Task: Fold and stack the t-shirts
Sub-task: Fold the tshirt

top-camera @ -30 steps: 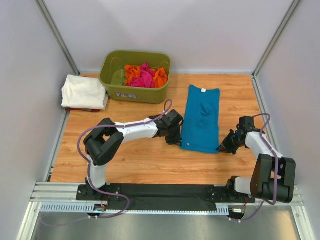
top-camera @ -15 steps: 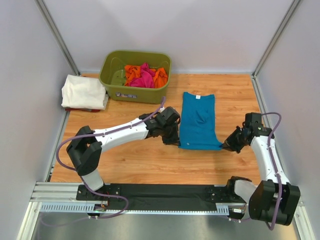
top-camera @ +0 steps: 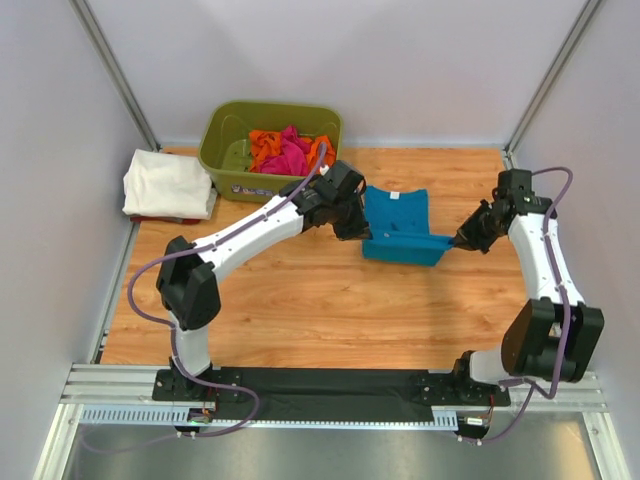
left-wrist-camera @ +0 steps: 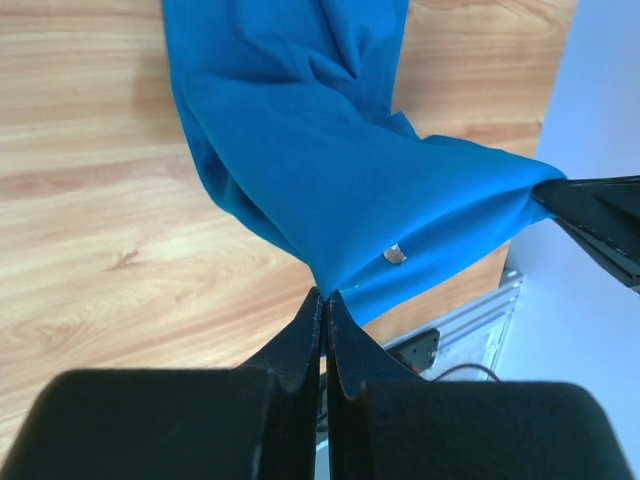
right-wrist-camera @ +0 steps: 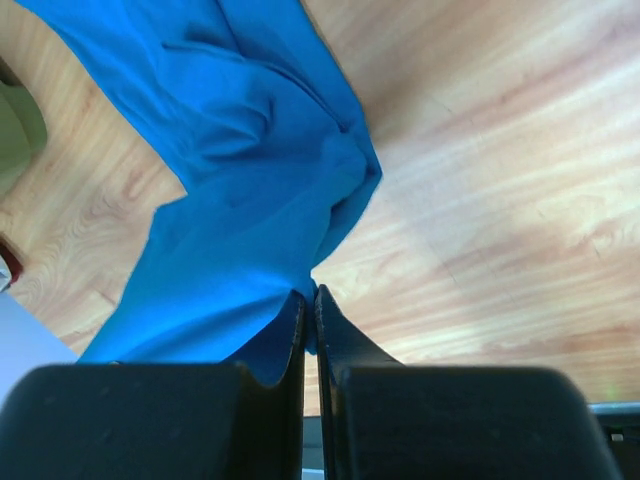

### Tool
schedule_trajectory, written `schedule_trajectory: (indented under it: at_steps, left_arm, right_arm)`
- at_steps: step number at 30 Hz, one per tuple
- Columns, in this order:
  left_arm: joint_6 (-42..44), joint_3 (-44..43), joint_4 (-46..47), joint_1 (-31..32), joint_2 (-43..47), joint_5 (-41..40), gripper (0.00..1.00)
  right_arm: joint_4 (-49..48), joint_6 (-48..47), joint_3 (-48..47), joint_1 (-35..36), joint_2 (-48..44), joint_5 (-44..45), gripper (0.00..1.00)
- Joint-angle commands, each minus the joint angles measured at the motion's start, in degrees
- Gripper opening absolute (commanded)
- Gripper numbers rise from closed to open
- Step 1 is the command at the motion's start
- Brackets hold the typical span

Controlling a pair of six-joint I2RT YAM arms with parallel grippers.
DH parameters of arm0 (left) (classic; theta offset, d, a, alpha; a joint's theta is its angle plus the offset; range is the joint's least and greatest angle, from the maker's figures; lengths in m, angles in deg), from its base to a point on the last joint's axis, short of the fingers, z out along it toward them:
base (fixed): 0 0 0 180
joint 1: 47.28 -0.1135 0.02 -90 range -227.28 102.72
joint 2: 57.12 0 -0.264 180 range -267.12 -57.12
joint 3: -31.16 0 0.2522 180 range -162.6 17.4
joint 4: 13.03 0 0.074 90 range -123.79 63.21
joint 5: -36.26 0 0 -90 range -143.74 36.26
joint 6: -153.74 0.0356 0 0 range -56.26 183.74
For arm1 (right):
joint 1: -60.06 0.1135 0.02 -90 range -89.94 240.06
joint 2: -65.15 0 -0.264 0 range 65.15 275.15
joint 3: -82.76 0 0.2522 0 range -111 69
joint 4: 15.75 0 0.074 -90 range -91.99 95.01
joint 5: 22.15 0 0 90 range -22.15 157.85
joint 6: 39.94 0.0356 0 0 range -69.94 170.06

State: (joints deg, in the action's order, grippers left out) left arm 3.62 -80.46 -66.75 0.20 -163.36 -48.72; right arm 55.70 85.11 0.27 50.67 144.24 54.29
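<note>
The teal-blue t-shirt (top-camera: pixel 400 222) lies on the wooden table, its near end lifted and carried toward the far end. My left gripper (top-camera: pixel 360 234) is shut on its left bottom corner (left-wrist-camera: pixel 330 280). My right gripper (top-camera: pixel 458 242) is shut on its right bottom corner (right-wrist-camera: pixel 300 285). The hem hangs stretched between them above the table. A folded white t-shirt (top-camera: pixel 167 184) lies at the far left. Pink and orange t-shirts (top-camera: pixel 288 152) are heaped in the olive-green tub (top-camera: pixel 268 185).
The tub stands at the back, left of centre, just behind the left arm (top-camera: pixel 250 235). Grey walls close in on the left, the right and the back. A metal rail (top-camera: pixel 300 400) runs along the near edge.
Both grippers have lifted the shirt's near hem and carried it away from the bases toward the collar end. The shirt now shows about half as long as before.
</note>
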Motion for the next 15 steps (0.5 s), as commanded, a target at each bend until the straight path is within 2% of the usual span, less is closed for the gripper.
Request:
schedule_trajectory:
  at_steps: [1,6,12,15]
  left_arm:
    - [1.5,-7.9,-7.6,-2.1,-4.5,-2.5,0.0]
    - [-0.7,-13.0,-9.6,-4.3,-9.7,-3.5,0.0]
    - [-3.4,-13.6,-7.1,-7.2,-12.8,-2.8,0.0]
    - [-3.5,-17.6,-6.6,-8.5,-16.2,-2.8,0.0]
  right_arm:
    - [-3.9,-2.5,-7.6,-0.7,5.8,5.0,0.0]
    - [-4.7,-2.5,-16.2,-0.7,16.2,4.5,0.0]
    - [-6.2,-2.4,-24.6,-0.6,26.4,1.3,0.0]
    - [-6.6,-3.1,-30.3,-0.5,31.7,0.4,0.0]
